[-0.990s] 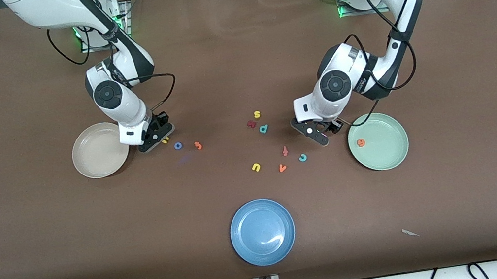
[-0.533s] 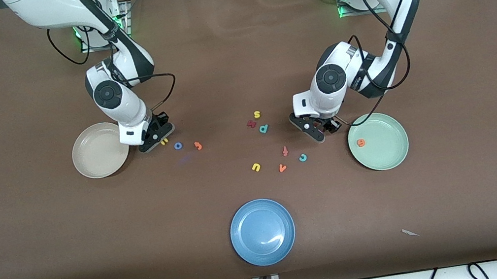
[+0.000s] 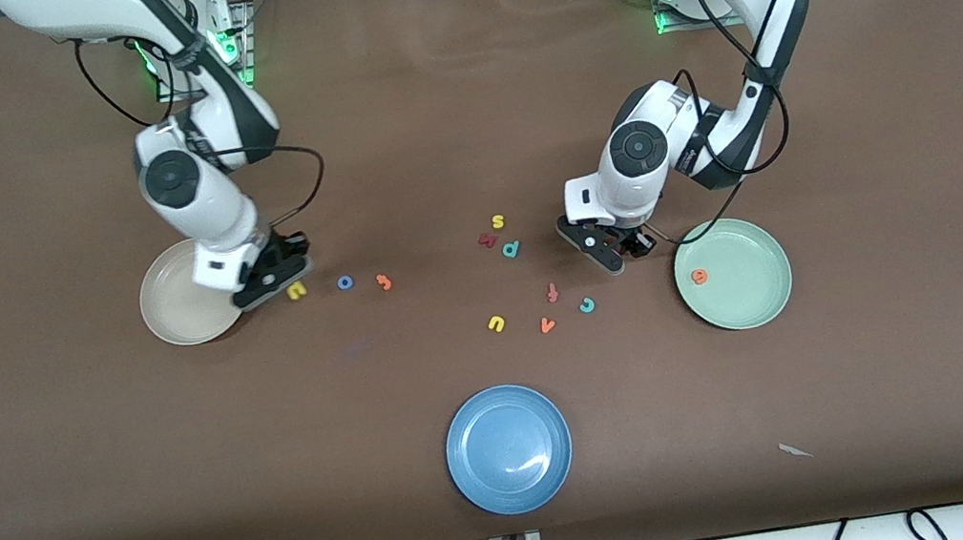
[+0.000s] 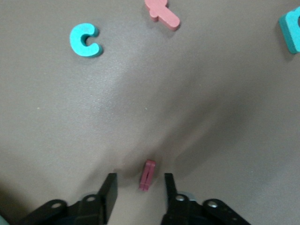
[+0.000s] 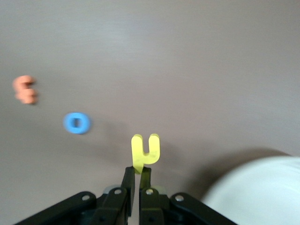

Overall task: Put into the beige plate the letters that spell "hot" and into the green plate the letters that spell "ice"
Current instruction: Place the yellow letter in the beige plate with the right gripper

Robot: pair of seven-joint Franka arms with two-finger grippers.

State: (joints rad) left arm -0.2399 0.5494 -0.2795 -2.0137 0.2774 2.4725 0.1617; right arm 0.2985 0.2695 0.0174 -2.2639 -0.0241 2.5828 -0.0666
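Beside the beige plate (image 3: 180, 308), the right gripper (image 3: 283, 288) pinches the yellow h (image 5: 145, 149) aloft; carry it well over the rim before letting go. Near the green plate (image 3: 751, 295), the left gripper (image 4: 138, 192) straddles the maroon i (image 4: 147, 175), half-closed, and should squeeze squarely.

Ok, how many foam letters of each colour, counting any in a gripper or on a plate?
Yellow foam letters: 3 (h in right gripper, s, u)
Orange or red-orange: 4 (t, v, f, e on pale green round plate)
Teal: 2 (p, c)
Dark maroon: 2 (i at left gripper, another letter beside s)
Blue: 1 (ring-shaped o)
Total: 12
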